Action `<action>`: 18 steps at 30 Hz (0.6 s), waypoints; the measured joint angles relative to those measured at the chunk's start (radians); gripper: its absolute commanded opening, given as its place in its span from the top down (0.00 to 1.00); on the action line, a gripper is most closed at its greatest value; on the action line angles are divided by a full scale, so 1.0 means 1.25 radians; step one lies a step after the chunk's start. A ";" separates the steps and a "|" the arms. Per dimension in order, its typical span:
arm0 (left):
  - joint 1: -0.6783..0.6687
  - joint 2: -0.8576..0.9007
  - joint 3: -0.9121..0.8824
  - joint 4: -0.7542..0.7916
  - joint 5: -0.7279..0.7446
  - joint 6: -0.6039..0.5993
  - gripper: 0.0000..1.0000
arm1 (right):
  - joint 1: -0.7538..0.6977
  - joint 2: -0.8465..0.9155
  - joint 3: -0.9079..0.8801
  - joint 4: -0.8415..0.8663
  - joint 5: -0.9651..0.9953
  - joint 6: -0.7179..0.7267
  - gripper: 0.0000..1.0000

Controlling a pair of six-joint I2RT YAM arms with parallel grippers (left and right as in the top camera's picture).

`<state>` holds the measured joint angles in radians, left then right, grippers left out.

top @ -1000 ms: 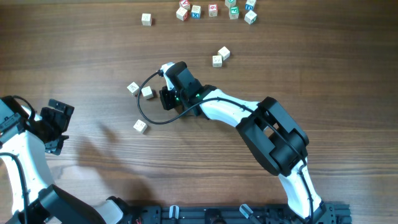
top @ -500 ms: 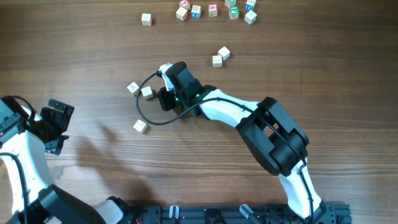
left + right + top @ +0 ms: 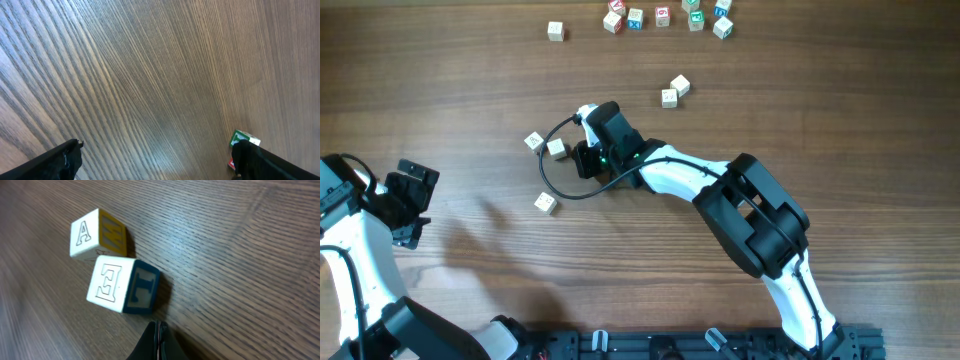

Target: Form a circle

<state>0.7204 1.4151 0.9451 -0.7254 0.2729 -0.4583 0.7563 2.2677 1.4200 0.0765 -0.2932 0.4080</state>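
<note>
The letters can be read only in the right wrist view. The E cube (image 3: pixel 122 287) has an embossed E on its pale face and what looks like an I on its blue side. The A cube (image 3: pixel 97 232) behind it has an A on white and an M on yellow. The two sit corner to corner, just beside each other. The right gripper (image 3: pixel 158 337) has its tips pressed together on nothing and points at the E cube from close by without touching it.

From overhead the prints are too small to read, but the layout is clear. Those two cubes lie left of the right wrist, and a third cube (image 3: pixel 546 203) lies apart below them, just outside a loop of black cable (image 3: pixel 548 180). The three make a loose cluster, not a ring.

A pair of cubes (image 3: pixel 674 91) sits near the arm, toward the top of the frame. A lone cube (image 3: pixel 555 31) and a row of cubes (image 3: pixel 662 16) with red, blue and green prints lie along the top edge.

Bare worktop (image 3: pixel 470 80) stretches left to the left gripper (image 3: pixel 408 205), which is spread wide and well apart from every cube. Its own view shows wood grain between the fingers and a small green, white and red thing (image 3: pixel 243 138), mostly hidden beside one finger.
</note>
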 measured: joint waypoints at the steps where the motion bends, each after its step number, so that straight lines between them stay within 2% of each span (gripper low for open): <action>1: 0.000 0.000 0.000 0.000 0.000 0.000 0.00 | 0.000 0.000 0.000 0.004 -0.002 0.000 0.96; 18: 0.000 0.000 0.000 0.000 0.000 0.000 0.00 | 0.000 0.000 0.000 0.019 -0.026 0.000 0.96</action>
<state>0.7204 1.4151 0.9451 -0.7254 0.2733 -0.4583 0.7567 2.2677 1.4200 0.0998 -0.3252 0.4084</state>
